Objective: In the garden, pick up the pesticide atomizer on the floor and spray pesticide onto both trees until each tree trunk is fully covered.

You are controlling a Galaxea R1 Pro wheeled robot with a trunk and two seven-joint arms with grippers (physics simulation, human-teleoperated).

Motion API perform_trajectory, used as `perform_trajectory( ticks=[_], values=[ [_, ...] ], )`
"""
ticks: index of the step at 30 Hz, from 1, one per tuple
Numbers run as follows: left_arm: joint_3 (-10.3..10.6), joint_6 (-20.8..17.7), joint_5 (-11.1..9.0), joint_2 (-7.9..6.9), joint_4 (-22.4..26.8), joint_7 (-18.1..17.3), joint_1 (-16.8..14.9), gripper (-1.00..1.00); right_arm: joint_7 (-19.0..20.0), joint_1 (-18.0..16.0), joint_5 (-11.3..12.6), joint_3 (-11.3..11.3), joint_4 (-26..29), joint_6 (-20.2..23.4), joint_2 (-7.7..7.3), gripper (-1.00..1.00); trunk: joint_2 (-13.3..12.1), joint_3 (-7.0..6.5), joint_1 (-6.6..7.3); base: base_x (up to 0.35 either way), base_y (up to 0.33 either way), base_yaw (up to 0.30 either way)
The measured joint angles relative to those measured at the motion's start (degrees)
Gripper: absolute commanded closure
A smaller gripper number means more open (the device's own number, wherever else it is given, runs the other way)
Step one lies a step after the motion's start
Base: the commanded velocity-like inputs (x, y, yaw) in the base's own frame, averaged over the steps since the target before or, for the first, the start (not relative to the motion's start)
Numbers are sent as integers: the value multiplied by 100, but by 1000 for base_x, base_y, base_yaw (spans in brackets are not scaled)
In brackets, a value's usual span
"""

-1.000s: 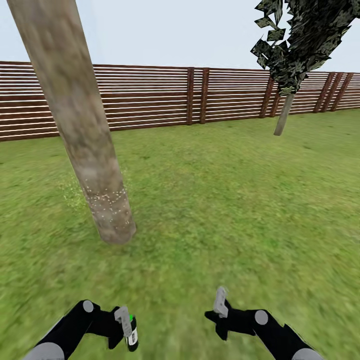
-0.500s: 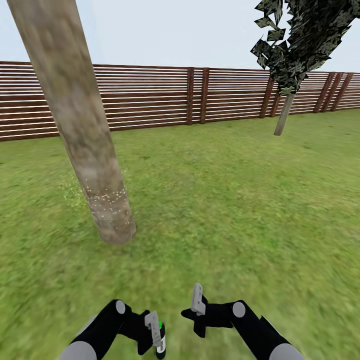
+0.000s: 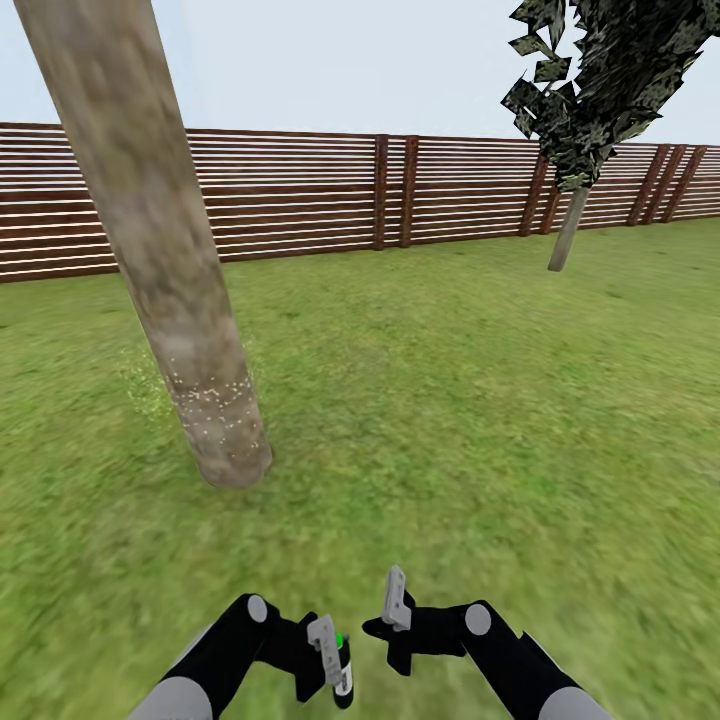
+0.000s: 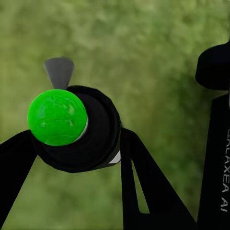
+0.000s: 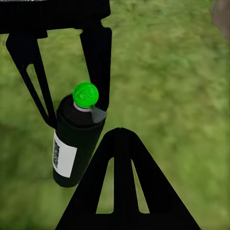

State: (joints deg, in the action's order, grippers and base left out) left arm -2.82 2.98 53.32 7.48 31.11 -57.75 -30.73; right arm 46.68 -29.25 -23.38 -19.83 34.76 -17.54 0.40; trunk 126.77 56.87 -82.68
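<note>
Low in the head view, above the grass (image 3: 430, 400), the atomizer (image 3: 343, 672) is clamped between the fingers of the left gripper (image 3: 333, 662). The atomizer is dark, with a green cap and a white label, and is held roughly upright, clear of the ground. In the left wrist view the green cap (image 4: 57, 117) is seen end-on between the two black fingers. In the right wrist view the atomizer (image 5: 74, 141) is seen with its white label facing the camera. The right gripper (image 3: 392, 610) is positioned just beside the left one; whether its jaws are parted or closed cannot be told. The thick trunk (image 3: 160, 250) stands ahead to the left, with pale specks near its base. A fence (image 3: 400, 190) closes the lawn behind
</note>
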Motion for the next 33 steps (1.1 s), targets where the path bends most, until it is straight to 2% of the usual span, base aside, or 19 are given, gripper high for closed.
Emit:
perform_trajectory(
  ticks=[6,8,10,23,27,33],
  values=[
    [-23,2,-9,44,-8,52,-1,100,0,0,0,0,0,-1,-3,100,0,0,0,0,0,0],
    [-23,4,-12,67,-29,306,1,100,0,0,0,0,0,-4,1,100,0,0,0,0,0,0],
    [-20,11,-11,81,-50,376,6,100,0,0,0,0,0,-2,1,100,0,0,0,0,0,0],
    [-12,13,-21,239,-35,402,-1,100,0,0,-1,0,-7,-3,1,100,0,0,0,0,0,0],
    [-12,14,-218,245,-32,395,-1,100,0,0,-1,0,-9,-7,0,100,0,0,0,0,0,0],
    [-11,20,-257,245,-32,394,-1,100,0,0,-2,0,-9,-6,-6,100,0,0,0,0,0,0]
  ],
)
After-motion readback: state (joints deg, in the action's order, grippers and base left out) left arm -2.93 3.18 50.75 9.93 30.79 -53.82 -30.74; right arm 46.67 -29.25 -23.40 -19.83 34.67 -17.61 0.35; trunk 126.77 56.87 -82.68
